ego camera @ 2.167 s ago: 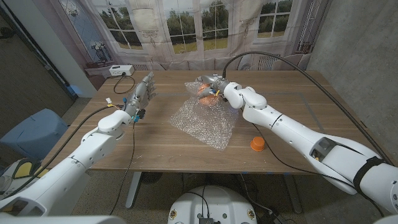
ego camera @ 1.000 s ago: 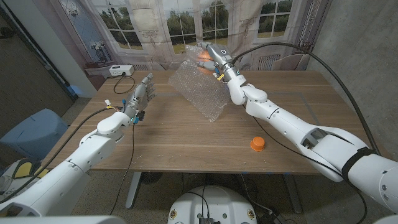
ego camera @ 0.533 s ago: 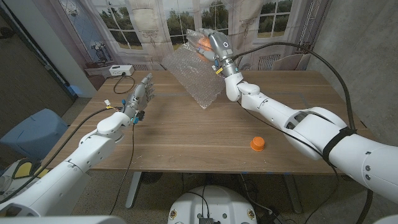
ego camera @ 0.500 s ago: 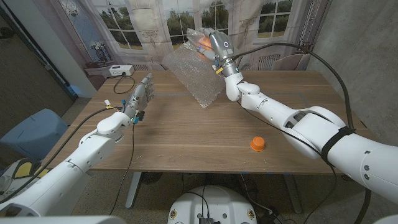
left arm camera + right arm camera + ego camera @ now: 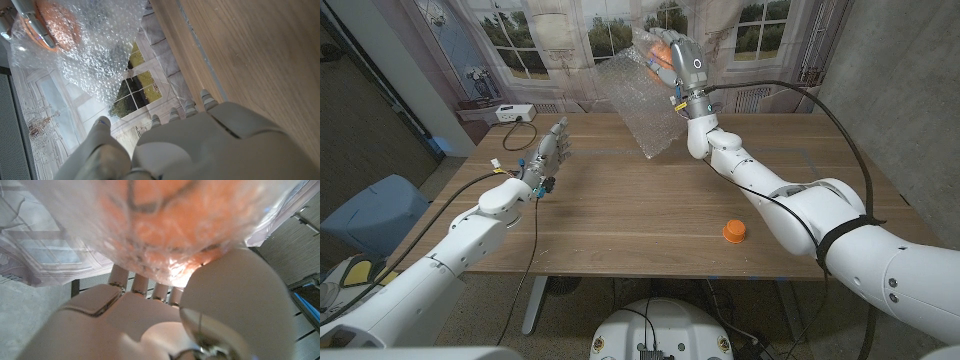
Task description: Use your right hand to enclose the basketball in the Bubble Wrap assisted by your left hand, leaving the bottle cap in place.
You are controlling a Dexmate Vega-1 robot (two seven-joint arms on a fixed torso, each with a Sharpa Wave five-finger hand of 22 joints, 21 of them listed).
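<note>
Lifting higher since a moment ago, the right hand grips the basketball through Bubble Wrap (sheet hanging loose, off the desk); left hand waits, fingers apart; bottle cap undisturbed.

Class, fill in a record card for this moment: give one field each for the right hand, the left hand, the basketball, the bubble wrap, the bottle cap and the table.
right hand: raised high above the table's far side, gripping the wrapped ball
left hand: fingers apart, holding nothing, over the table's left part
basketball: orange, inside the wrap, in the right hand
bubble wrap: clear sheet hanging down from the right hand, off the table
bottle cap: orange, on the table near its front edge, untouched
table: wooden
</note>
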